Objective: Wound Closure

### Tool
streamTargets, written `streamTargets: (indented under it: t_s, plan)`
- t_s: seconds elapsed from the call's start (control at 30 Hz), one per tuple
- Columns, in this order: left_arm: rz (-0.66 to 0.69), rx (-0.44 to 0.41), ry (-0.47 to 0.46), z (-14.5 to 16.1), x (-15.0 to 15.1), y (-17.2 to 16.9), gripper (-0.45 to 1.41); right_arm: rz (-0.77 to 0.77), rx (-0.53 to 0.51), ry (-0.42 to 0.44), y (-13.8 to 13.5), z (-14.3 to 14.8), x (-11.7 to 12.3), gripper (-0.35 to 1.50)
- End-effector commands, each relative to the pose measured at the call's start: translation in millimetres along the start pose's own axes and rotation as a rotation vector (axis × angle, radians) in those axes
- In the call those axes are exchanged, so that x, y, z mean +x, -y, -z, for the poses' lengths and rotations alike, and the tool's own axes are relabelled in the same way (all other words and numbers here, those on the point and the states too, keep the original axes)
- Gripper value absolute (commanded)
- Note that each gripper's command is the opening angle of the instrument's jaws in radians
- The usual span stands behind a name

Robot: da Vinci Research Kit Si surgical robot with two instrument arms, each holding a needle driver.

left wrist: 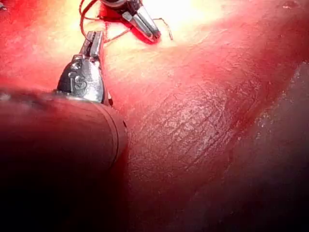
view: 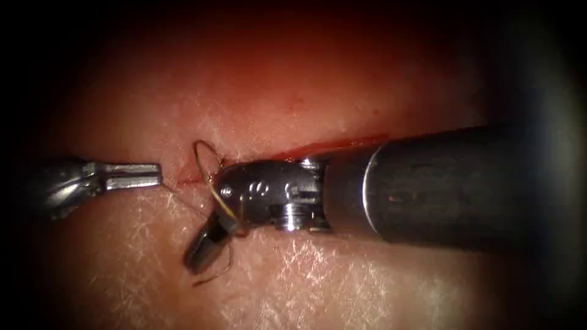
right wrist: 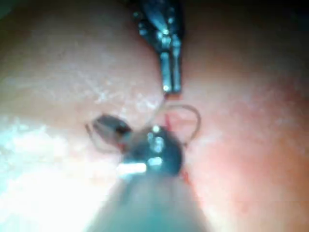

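The thread (view: 197, 160) is fine, limp and light. It holds no shape of its own and frays easily, so it is best pinched flat between the jaws, away from the loop. It rises in a small loop at centre-left of the endoscope view, just above the left end of the cut (view: 189, 181), then runs down around the right tool (view: 199, 253), with a loose tail curling below it.

The left tool (view: 156, 175) lies at the left edge of the frame with its jaws closed. A thin strand leads from its tip toward the loop, so it appears to grip the thread. The right tool's jaws point down-left below centre and look closed, with thread draped about them. I cannot tell whether any is pinched.

I cannot pick out the needle for certain.

The tissue (view: 367, 287) is soft, moist and slippery. There are no containers. The cut holds a streak of red fluid (view: 348, 144) just above the right shaft.
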Motion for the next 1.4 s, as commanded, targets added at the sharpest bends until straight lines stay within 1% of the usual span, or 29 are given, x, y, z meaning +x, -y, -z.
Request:
streamTargets:
  t_s: [0.03,0.1,0.2,0.23,0.27,0.3,0.4,0.47,0.53,0.63,0.73,0.77,0.83,0.9,0.93,0.97,1.13,1.2,1.3,1.33,1.4]
  plan:
    - [0.0,-0.002,-0.002,-0.5,-0.7,-0.1,-0.45,-0.012,-0.023,-0.021,-0.7,1.6,0.9,-0.35]
    - [0.0,-0.003,-0.002,-0.5,-0.7,-0.2,-0.45,-0.018,-0.017,-0.006,-0.4,2.2,1.5,-0.35]
    - [-0.001,-0.003,-0.002,-0.5,-0.8,-0.2,-0.45,-0.012,0.016,0.017,0.4,1.2,2.0,-0.35]
    - [-0.001,-0.003,-0.002,-0.5,-0.8,-0.2,-0.45,-0.022,0.024,0.018,1.1,0.0,2.0,0.36]
    - [-0.001,-0.003,-0.002,-0.5,-0.9,-0.2,-0.45,-0.024,0.025,0.022,1.4,-0.5,2.0,0.57]
    - [-0.001,-0.003,-0.002,-0.5,-0.9,-0.2,-0.45,-0.019,0.043,0.034,2.2,-1.9,1.9,0.89]
    - [-0.002,-0.003,-0.002,-0.5,-0.9,-0.2,-0.45,-0.003,0.07,0.051,3.3,-3.3,1.3,1.06]
    - [-0.002,-0.004,-0.002,-0.4,-0.9,-0.2,-0.45,0.001,0.076,0.074,3.8,-3.2,0.6,1.06]
    - [-0.003,-0.003,-0.002,-0.5,-1.0,-0.2,-0.45,-0.003,0.07,0.109,3.6,-2.6,0.1,1.04]
    - [-0.003,-0.003,-0.002,-0.5,-1.0,-0.2,-0.45,-0.005,0.048,0.14,3.0,-2.4,-0.5,0.94]
    - [-0.003,-0.003,-0.002,-0.5,-1.0,-0.2,-0.45,-0.007,0.033,0.177,2.4,-3.0,-1.0,0.76]
    - [-0.003,-0.004,-0.002,-0.4,-1.0,-0.2,-0.45,-0.008,0.024,0.191,2.0,-3.4,-1.1,0.39]
    - [-0.003,-0.004,-0.002,-0.4,-1.0,-0.3,-0.45,-0.009,0.022,0.208,1.8,-3.8,-1.1,0.24]
    - [-0.003,-0.005,-0.002,-0.3,-1.0,-0.3,-0.45,-0.004,0.02,0.212,1.6,-4.1,-1.1,0.02]
    - [-0.003,-0.005,-0.002,-0.3,-1.0,-0.3,-0.45,0.002,0.02,0.215,1.5,-4.2,-1.1,-0.23]
    - [-0.003,-0.006,-0.002,-0.2,-1.0,-0.3,-0.45,0.02,0.037,0.228,1.4,-3.9,-1.0,-0.35]
    - [-0.002,-0.006,-0.002,-0.1,-0.9,-0.4,-0.45,0.02,0.061,0.222,1.0,-2.6,-0.6,-0.35]
    - [-0.002,-0.006,-0.002,-0.2,-0.9,-0.7,-0.45,0.019,0.042,0.209,0.8,-1.3,-0.2,-0.35]
    - [-0.003,-0.007,-0.002,-0.1,-0.9,-1.3,-0.45,0.017,0.006,0.158,0.6,0.5,0.5,-0.35]
    - [-0.005,-0.007,-0.002,-0.1,-1.0,-1.8,-0.45,0.01,-0.028,0.114,0.3,1.9,0.9,-0.35]
    - [-0.009,-0.007,-0.002,-0.2,-1.1,-2.6,-0.45,0.001,-0.058,0.077,0.0,3.1,1.2,-0.35]
